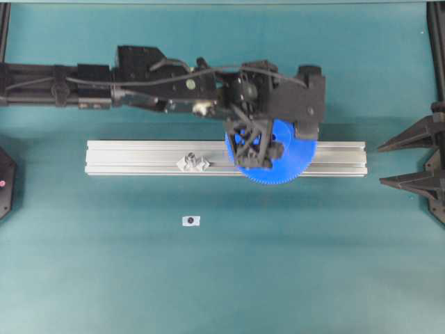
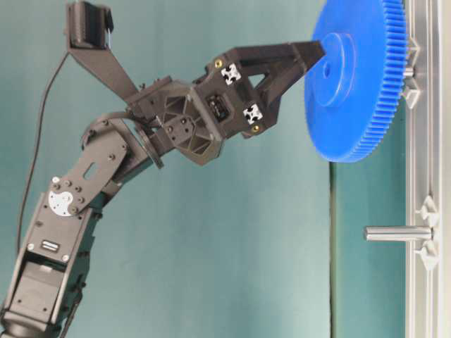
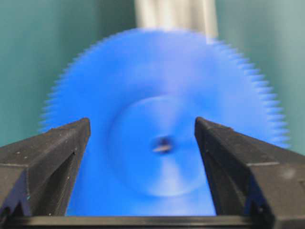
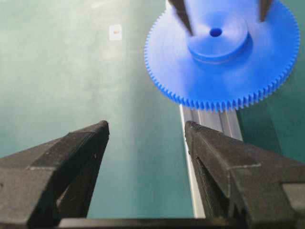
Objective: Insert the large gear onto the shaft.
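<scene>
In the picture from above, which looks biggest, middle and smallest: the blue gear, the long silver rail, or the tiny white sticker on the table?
1. The silver rail, longest by far.
2. The large gear, partly hidden under the left gripper.
3. The white sticker, tiny.

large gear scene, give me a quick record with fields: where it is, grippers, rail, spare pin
large gear: over the rail, on a shaft
left gripper: jaws open either side of the hub; contact unclear
right gripper: open, empty, back from the gear
rail: aluminium bar across the mat
spare pin: bare, upright on the rail
</scene>
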Controlling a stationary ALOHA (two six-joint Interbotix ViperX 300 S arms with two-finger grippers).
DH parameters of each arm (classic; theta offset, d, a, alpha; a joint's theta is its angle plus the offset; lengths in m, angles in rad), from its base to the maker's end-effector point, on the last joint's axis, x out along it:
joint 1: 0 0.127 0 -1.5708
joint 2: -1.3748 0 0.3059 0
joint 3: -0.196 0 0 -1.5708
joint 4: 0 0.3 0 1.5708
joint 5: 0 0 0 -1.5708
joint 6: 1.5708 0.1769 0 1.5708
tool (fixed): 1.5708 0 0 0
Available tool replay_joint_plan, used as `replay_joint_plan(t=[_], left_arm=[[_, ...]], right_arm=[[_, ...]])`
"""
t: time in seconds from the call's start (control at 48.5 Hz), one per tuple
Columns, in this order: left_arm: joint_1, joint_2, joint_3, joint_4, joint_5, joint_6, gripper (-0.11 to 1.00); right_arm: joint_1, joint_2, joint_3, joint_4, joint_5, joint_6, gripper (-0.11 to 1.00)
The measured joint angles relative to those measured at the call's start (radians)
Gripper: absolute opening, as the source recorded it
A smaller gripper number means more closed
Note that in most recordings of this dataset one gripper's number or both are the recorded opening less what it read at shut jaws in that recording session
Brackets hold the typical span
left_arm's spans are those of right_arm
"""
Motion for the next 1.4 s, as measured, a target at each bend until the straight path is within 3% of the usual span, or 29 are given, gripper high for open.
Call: replay_joint_plan(t=[0.309, 0.721, 1.401], left_arm=[[0.031, 0.023, 0.000, 0.002, -0.006, 0.025, 0.63], [0.032, 0.029, 0.002, 0.002, -0.006, 0.025, 0.63], [-0.041, 0.014, 0.000, 0.006, -0.002, 0.014, 0.63]], right_arm=[[0.000, 0.000, 0.000, 0.000, 0.000, 0.000, 0.73], [0.002, 0.000, 0.000, 0.000, 0.000, 0.000, 0.73], [0.000, 0.000, 0.005, 0.000, 0.000, 0.000, 0.73]])
